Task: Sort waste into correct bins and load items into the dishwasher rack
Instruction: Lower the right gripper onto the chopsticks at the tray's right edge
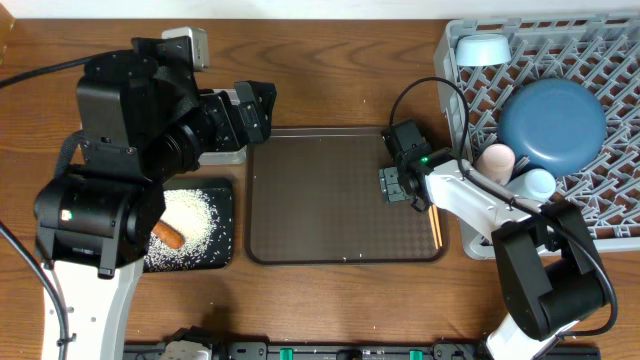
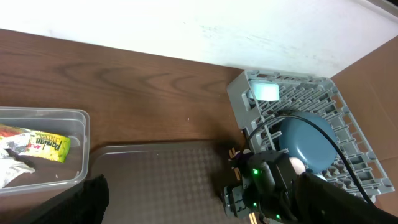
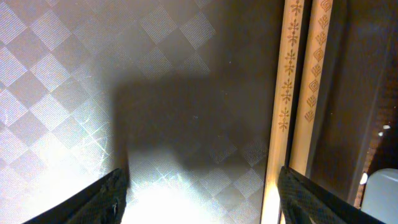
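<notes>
Fingertips [image 3: 106,199] of my right gripper [image 3: 208,199] hang spread over the brown serving tray [image 3: 93,74], the pair of chopsticks [image 3: 298,93] just inside one of them.
Nothing is clamped. The chopsticks lie side by side, flat along the tray's right rim, beside the dishwasher rack [image 1: 610,40]. I judge them light, stiff and slick, prone to roll or scissor apart, so I'd pinch both together crosswise near mid-length. My right arm reaches in from the rack side, wrist bent downward; my left gripper [image 1: 255,110] hovers wide apart by the tray's far left corner.
</notes>
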Controlling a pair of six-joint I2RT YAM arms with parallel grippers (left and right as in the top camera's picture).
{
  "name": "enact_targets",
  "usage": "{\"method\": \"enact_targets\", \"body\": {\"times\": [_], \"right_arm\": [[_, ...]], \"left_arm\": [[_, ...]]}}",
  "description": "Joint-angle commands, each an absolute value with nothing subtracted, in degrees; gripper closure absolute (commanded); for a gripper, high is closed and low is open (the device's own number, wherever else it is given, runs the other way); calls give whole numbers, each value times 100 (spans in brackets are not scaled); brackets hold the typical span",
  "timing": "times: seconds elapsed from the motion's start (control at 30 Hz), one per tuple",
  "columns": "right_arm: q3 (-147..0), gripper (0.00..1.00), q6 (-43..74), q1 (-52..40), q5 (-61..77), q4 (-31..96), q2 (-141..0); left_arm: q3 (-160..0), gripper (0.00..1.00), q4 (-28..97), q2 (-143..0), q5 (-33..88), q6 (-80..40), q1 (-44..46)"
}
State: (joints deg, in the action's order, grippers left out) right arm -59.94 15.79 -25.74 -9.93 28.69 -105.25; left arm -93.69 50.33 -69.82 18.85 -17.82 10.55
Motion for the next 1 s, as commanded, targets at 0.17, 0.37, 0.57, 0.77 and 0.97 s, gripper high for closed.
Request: {"method": "enact_targets", "body": {"times": [0.17,0.37,0.57,0.77,0.97], "right_arm": [[-5822,16,1437,-2585,40,2947,-10886],[-5841,13,1258,-2582,392,2956,-10871],[-5846,12,1256,-2582,482,3006,-10687],[-5892,12,1153,-2578,349,3273,-9955],[-5892,12,1326,-2499,-368,3732,-9349]], "left_arm": [[-9356,2,5026,-6971,1811,-1787,1031],[-9356,2,5026,-6971,1813,-1787,1031],[-9356,2,5026,-6971,1813,-1787,1031],[-9356,2,5026,-6971,1813,-1787,1031],[-9356,2,5026,-6971,1813,-1787,1031]]}}
